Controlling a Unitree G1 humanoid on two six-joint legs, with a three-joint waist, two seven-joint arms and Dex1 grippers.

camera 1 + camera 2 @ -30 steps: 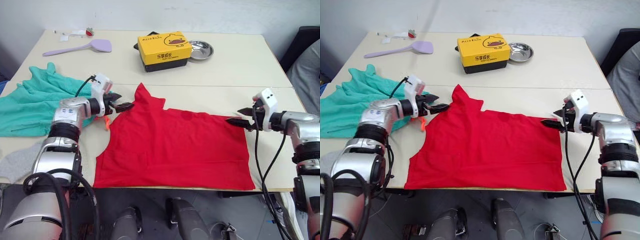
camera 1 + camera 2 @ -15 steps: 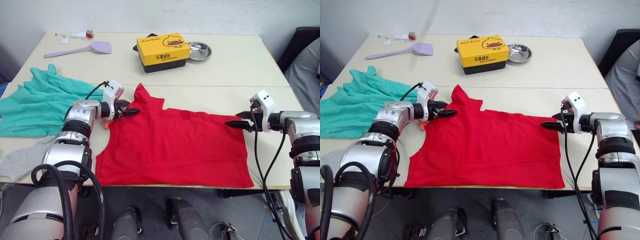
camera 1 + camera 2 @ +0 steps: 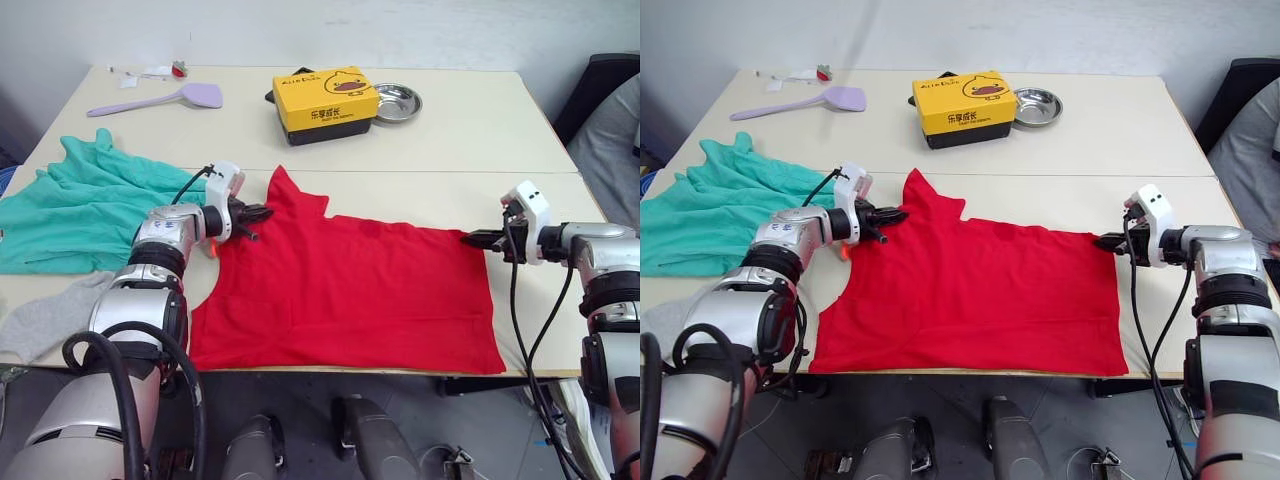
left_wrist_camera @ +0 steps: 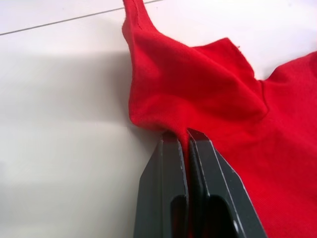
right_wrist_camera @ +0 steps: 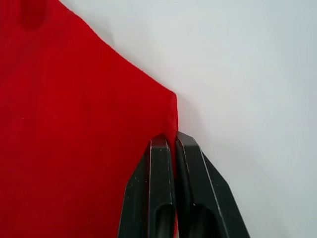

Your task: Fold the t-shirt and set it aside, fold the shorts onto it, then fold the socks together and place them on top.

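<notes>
Grey socks (image 3: 40, 318) and teal shorts (image 3: 75, 205) are lying untouched at the table's (image 3: 470, 130) left. Your left hand (image 3: 252, 213) and right hand (image 3: 478, 238) are pinching the t-shirt's (image 3: 350, 290) far corners; it is lying flat, with its near side folded in.

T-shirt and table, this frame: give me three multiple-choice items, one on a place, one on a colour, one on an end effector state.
1. Where do the shorts lie?
A. robot's left of the t-shirt
B. on the t-shirt
C. by the steel bowl

2. What colour is the box lid?
A. blue
B. yellow
C. white

3. The right end effector is:
A. open above the table
B. shut on the t-shirt's edge
C. holding a sock

Answers: 1 A, teal fabric lies left of the red; 2 B, yellow top; 3 B, the wrist view shows fingers closed on the hem corner.
</notes>
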